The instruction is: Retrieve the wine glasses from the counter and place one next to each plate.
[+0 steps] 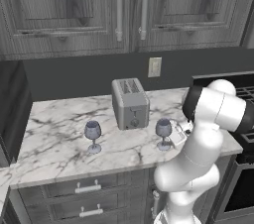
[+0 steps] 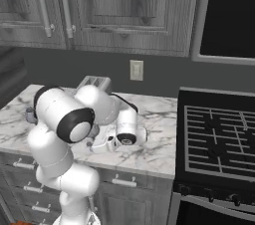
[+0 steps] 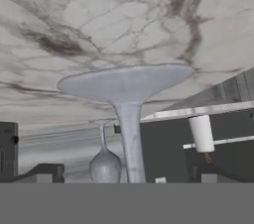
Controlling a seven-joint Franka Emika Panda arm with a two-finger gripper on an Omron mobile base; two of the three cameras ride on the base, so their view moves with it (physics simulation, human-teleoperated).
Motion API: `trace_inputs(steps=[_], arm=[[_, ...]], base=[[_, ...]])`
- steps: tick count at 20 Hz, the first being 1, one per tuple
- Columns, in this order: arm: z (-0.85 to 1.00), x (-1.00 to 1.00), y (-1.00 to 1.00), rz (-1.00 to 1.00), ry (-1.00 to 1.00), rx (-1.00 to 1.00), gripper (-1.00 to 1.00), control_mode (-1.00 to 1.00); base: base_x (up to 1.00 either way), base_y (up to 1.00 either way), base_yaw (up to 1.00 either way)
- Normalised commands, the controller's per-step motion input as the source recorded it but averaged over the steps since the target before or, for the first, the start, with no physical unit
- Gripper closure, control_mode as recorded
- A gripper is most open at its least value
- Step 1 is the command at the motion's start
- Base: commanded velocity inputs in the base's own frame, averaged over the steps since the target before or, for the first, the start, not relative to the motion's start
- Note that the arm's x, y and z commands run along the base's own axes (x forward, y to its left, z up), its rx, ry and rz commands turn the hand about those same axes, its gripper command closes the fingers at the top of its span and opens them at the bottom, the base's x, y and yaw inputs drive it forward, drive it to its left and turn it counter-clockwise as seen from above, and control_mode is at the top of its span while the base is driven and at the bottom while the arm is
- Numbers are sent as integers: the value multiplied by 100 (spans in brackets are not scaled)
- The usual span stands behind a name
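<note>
Glasses: both on bench, left glass [image 1: 93,136] left of toaster [image 1: 130,103], right glass [image 1: 163,133] beside pincer [image 1: 179,134]. Pincer spread wide, grasping nothing. No plates seen; nothing placed.

glasses: 2 (matching) [image 1: 93,135] [image 1: 163,133]; toaster [image 1: 130,103]: 1; counter [image 1: 54,134]: 1

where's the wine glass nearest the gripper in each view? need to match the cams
Left base view: nearer wine glass stands right of centre on the counter, beside the toaster and just left of the arm.
Right base view: I cannot make it out; the arm covers that part of the counter.
Hand view: its foot and stem sit centre frame, upside down as the view rolls; the other wine glass shows behind.
Shared landmark: the veined marble counter.
</note>
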Motion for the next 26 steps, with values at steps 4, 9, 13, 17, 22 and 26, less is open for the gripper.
trace_inputs(steps=[4,9,13,17,22,26], arm=[[3,-9,2,0,0,0,-100,-100],[30,-19,0,0,0,2,100,-100],[54,-22,0,0,0,6,100,-100],[65,-23,0,0,0,8,100,-100],[72,-42,0,0,0,13,100,-100],[82,-61,0,0,-1,12,100,-100]], base=[[0,0,0],[0,0,0],[0,0,0],[0,0,0],[0,0,0],[0,0,0]])
